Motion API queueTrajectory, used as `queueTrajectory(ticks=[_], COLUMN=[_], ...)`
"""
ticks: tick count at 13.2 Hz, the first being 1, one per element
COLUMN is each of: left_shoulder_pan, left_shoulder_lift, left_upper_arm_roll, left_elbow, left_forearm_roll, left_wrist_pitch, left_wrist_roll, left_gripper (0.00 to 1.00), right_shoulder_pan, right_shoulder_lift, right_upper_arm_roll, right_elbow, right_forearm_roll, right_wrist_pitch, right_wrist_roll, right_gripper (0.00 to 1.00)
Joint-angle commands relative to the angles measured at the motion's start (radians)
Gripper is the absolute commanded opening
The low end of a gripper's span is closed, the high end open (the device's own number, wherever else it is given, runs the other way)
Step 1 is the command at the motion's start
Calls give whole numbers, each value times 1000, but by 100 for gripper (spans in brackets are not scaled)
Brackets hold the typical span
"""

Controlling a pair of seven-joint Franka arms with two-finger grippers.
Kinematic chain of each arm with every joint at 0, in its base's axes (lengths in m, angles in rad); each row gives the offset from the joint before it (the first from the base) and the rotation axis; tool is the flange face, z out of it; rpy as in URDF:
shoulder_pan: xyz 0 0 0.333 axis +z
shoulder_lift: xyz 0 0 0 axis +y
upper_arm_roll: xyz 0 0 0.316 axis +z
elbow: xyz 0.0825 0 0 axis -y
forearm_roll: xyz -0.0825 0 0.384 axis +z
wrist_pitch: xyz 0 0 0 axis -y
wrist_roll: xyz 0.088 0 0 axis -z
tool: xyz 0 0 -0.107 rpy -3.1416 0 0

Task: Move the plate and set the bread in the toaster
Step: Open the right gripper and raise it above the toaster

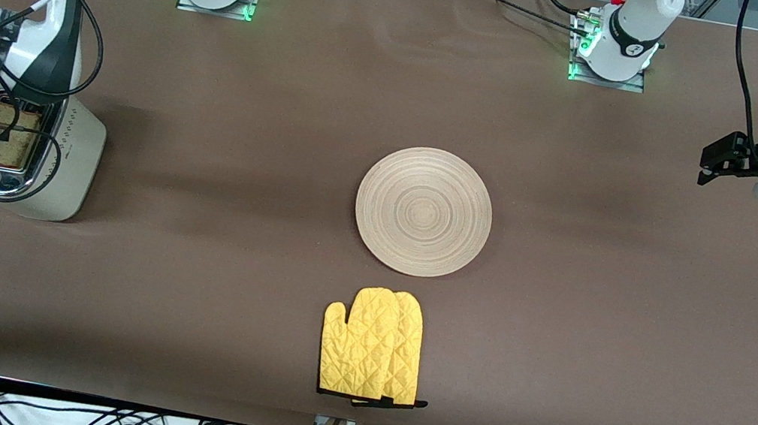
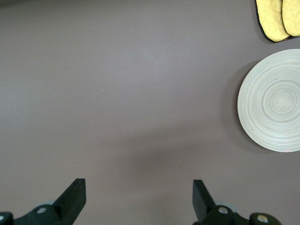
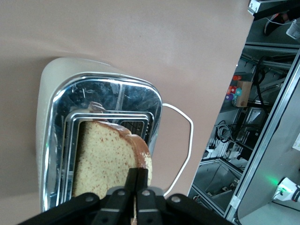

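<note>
The toaster stands at the right arm's end of the table; its chrome top and cream side show in the right wrist view. My right gripper is over the toaster, shut and empty just above the bread. The slice is tilted at the slots; I cannot tell whether its lower edge is inside one. The plate lies bare at the table's middle and also shows in the left wrist view. My left gripper waits open and empty over the left arm's end.
A yellow quilted oven mitt lies nearer to the front camera than the plate, also in the left wrist view. The toaster's white cord loops on the table beside it, by the table's edge.
</note>
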Motion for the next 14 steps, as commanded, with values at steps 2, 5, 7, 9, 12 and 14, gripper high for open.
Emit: queueTrajectory(ticks=[2,5,7,9,12,14], left_shoulder_pan=[1,1,1,1,1,1], left_shoulder_lift=[-3,-3,-4,-3,-4,-3], left_upper_arm_roll=[-3,-3,-3,-3,-3,-1], left_elbow=[10,10,10,10,10,10], left_forearm_roll=[21,21,21,21,21,21], left_wrist_pitch=[-9,-9,-9,-9,-9,-11], left_wrist_roll=[-6,-6,-6,-6,-6,-6], left_gripper=[100,100,100,100,100,100], right_shoulder_pan=[-3,-3,-3,-5,-100,-169], right_shoulder_lift=[-27,-105,-198,-304,-404,-422], right_upper_arm_roll=[56,117,150,222,366,427], right_elbow=[-4,-3,-9,-10,-9,2], right_forearm_roll=[-12,8,95,152,263,356], right_wrist_pitch=[-1,-47,-85,-163,-263,-309], right_wrist_roll=[105,206,200,197,188,161], right_gripper=[100,100,100,100,100,100])
